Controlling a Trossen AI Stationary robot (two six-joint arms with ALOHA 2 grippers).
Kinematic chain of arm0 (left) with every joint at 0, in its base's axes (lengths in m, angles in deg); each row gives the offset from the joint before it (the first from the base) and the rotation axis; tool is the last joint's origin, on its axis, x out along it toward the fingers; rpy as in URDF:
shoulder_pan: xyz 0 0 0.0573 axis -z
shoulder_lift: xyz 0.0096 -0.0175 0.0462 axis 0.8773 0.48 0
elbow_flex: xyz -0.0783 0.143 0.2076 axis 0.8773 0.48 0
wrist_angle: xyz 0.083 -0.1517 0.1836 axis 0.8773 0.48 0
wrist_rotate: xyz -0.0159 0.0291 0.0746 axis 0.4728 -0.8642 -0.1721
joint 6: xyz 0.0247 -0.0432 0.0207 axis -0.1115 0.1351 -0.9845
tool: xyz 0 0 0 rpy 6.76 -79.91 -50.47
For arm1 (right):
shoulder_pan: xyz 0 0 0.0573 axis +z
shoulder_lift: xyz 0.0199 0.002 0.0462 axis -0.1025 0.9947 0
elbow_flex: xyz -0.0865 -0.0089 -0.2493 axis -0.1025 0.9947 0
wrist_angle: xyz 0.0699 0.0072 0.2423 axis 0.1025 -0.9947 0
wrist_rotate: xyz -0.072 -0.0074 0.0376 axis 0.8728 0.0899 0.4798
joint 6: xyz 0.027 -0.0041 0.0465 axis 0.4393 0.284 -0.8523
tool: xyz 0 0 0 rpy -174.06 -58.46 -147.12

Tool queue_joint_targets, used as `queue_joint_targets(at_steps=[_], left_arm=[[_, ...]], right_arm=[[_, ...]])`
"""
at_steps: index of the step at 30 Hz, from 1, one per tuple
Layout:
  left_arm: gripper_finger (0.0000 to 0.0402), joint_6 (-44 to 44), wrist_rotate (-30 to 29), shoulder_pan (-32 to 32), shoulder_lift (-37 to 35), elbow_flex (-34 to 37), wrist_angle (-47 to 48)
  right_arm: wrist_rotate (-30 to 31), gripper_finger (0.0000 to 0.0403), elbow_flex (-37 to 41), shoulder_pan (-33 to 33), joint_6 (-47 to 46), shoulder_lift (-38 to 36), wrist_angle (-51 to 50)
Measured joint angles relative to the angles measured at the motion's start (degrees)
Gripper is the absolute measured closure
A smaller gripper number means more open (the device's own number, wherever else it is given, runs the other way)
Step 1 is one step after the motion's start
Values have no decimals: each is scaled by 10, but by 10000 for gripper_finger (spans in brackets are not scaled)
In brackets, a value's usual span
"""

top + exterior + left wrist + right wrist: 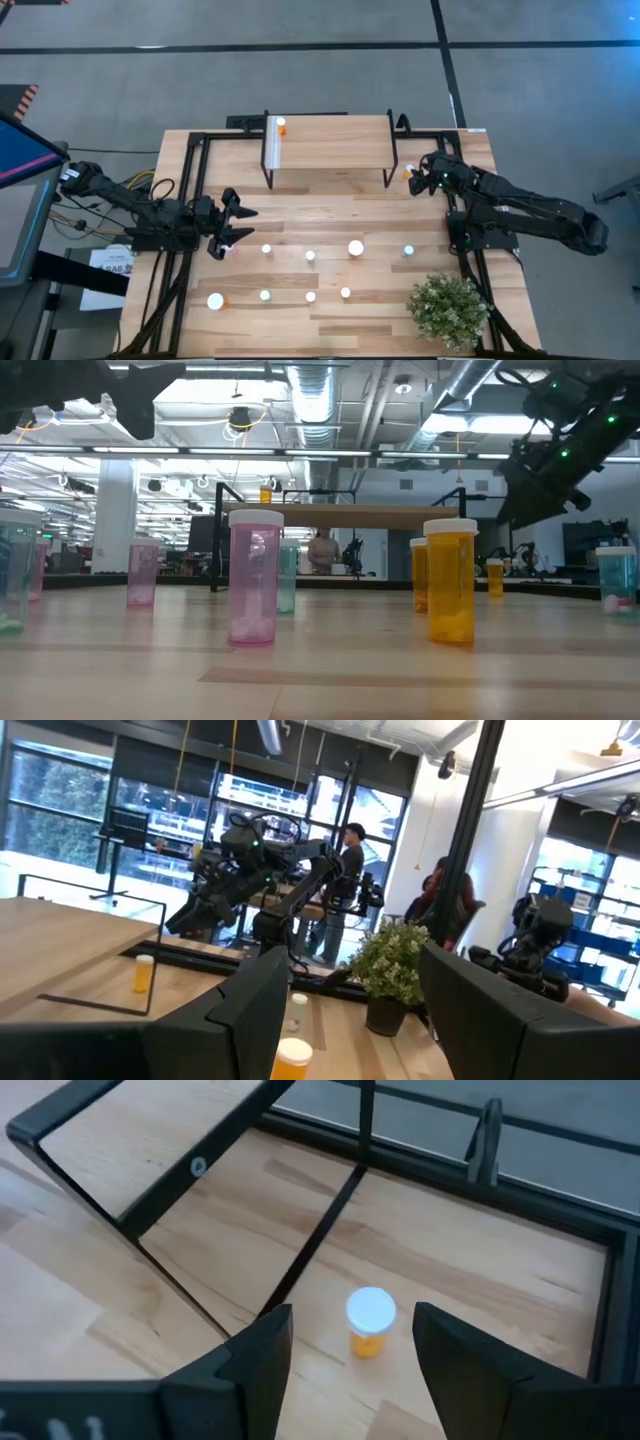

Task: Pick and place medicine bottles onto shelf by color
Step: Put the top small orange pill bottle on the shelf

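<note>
The light-wood shelf (330,140) stands at the table's far middle, and one orange bottle (281,125) stands on it by its white strip. Several white-capped bottles stand on their bases across the table's middle, among them a large one (356,248) and a large orange one (215,300). My right gripper (350,1350) is open above a small orange bottle (370,1320), which stands on the table beside the shelf's right legs. Its fingers are above the bottle without touching it. My left gripper (235,225) is open and empty at the table's left, above the table.
A potted green plant (447,308) stands at the near right corner. Black frame rails (320,1230) lie on the table around the shelf's legs. In the low view a pink bottle (254,577) and an orange bottle (450,580) stand nearest. People show in the room behind the table.
</note>
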Motion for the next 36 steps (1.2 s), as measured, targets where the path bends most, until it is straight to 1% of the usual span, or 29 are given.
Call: queue_joint_targets(at_steps=[5,10,14,22,28,32,36], left_arm=[[189,0,0,0,0,0,1],[189,0,0,0,0,0,1],[189,-2,-6,0,0,0,-1],[189,-6,-11,0,0,0,-4],[189,-12,-11,0,0,0,-3],[189,-11,-11,0,0,0,-3],[189,-10,-11,0,0,0,-3]], right_arm=[[0,171,18,0,-6,0,13],[0,171,59,1,-19,-1,52],[0,171,78,1,-17,-1,76],[0,171,85,-2,11,-1,104],[0,171,85,-21,30,1,129],[-6,171,85,-35,31,21,134],[-34,171,85,-49,30,54,146]])
